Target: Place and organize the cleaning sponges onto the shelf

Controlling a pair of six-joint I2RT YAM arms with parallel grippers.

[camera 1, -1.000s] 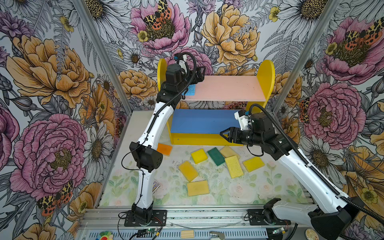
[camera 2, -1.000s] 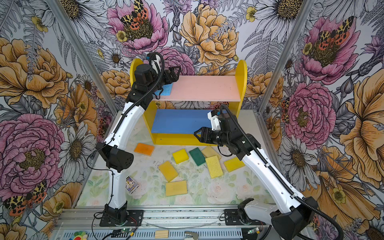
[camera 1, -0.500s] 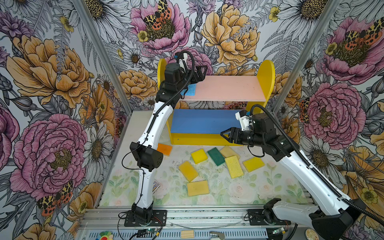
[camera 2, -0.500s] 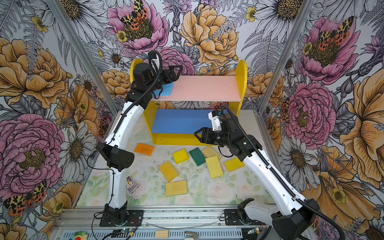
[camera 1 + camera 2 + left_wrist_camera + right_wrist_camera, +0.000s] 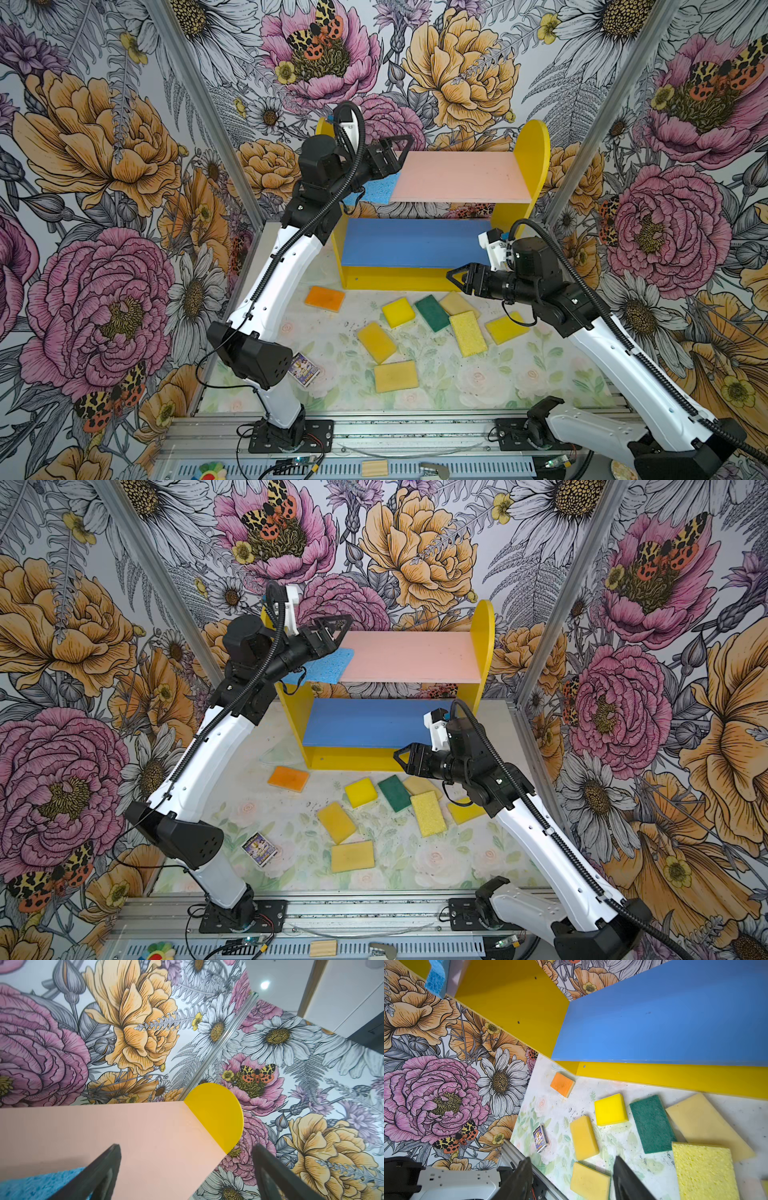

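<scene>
Flowery walls stood all around, and a flowery table mat (image 5: 457, 390) lay in front of the shelf (image 5: 533, 153). My left gripper (image 5: 400, 146) was up at the left end of the shelf's pink board (image 5: 457, 176). Its jaws were spread wide and held nothing. The blue sponge (image 5: 376, 192) lay flat on that same end of the pink board, let go, just beside and below my left gripper. In my left wrist view it sat next to one finger (image 5: 99, 1169), not between the two.

My right gripper (image 5: 452, 277) hung low in front of the shelf's right end, near the front corner of the blue board (image 5: 407, 243). Its jaws were partly apart and held nothing.

More sponges lay on the mat in front of the shelf. The orange sponge (image 5: 325, 298) was by the shelf's left foot. The bright yellow sponge (image 5: 398, 311), the dark green sponge (image 5: 432, 312), a pale yellow sponge (image 5: 457, 302) and the holey yellow sponge (image 5: 467, 333) lay close together, just below my right gripper. Three other yellow sponges (image 5: 395, 376) lay farther from the shelf. A purple card packet (image 5: 304, 369) lay by my left arm.
</scene>
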